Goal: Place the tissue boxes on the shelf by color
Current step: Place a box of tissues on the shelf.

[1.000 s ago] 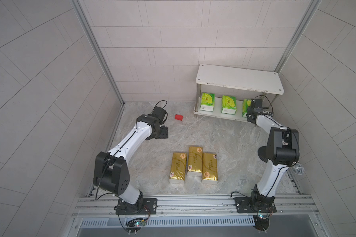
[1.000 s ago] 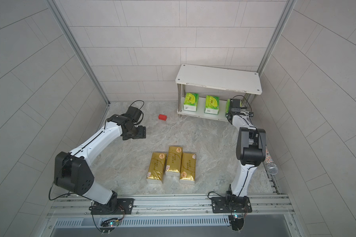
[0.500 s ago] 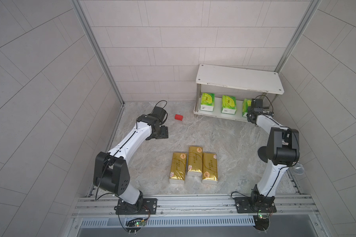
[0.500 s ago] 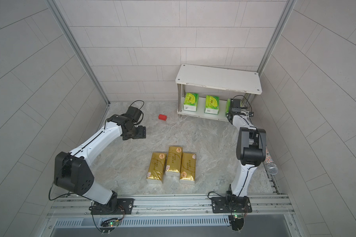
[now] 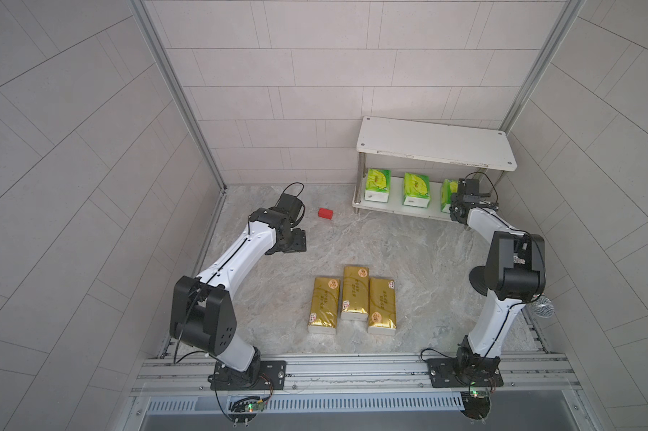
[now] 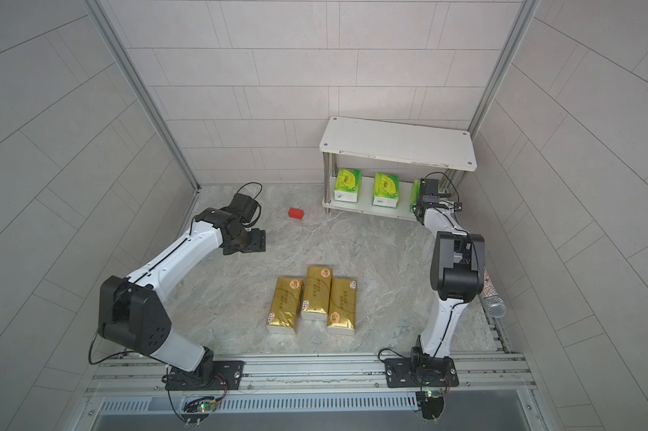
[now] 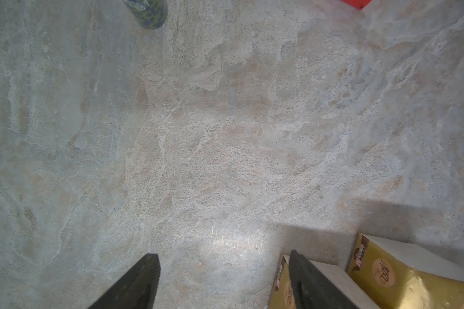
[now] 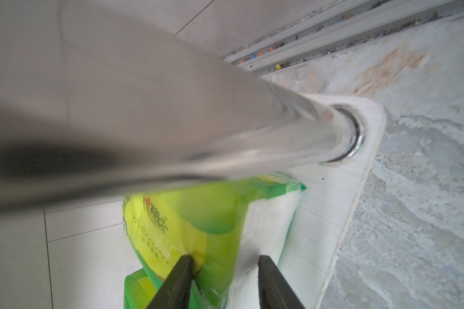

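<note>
My right fingers clamp the third green pack on the lower board of the shelf. I judge release comes next. The left fingers stand apart, empty, near the gold packs on the table.

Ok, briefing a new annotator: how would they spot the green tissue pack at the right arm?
Find the white two-tier shelf by the back wall. Three green packs stand in a row on its lower board; take the green pack at the end by the right arm. It alone is pinched by the right tool, half hidden behind it.
</note>
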